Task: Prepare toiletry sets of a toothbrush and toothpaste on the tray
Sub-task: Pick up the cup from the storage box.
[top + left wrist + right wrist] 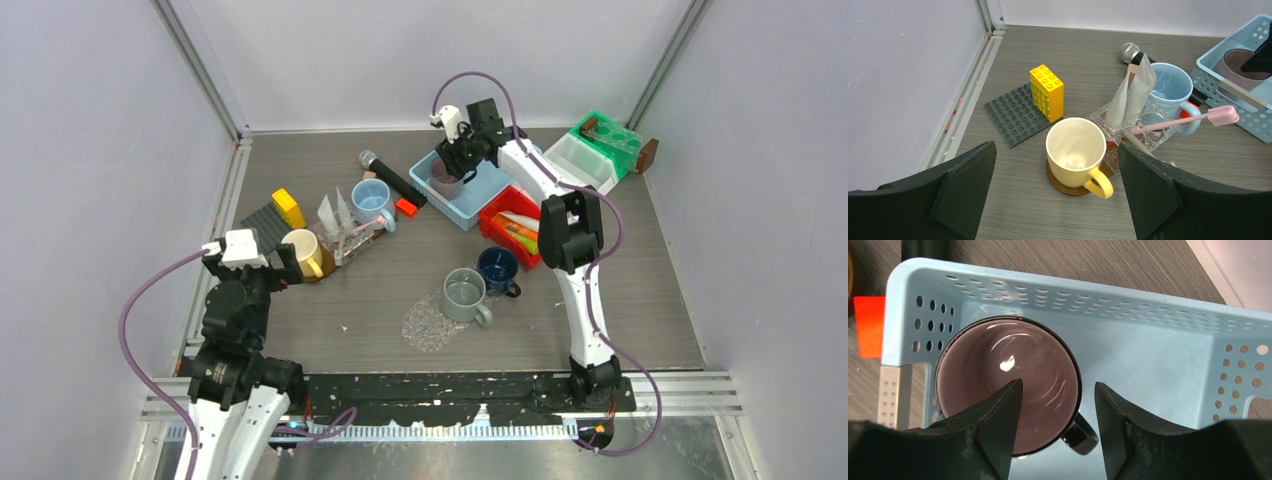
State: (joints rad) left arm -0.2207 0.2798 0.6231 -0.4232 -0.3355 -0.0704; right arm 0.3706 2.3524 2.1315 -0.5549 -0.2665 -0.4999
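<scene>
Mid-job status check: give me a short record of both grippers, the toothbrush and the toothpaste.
left gripper: open, above yellow mug on coaster
right gripper: jaws apart, astride rim of purple mug in blue basket
toothbrush: pink, lying across clear dish beside blue mug
toothpaste: tubes in red bin
</scene>
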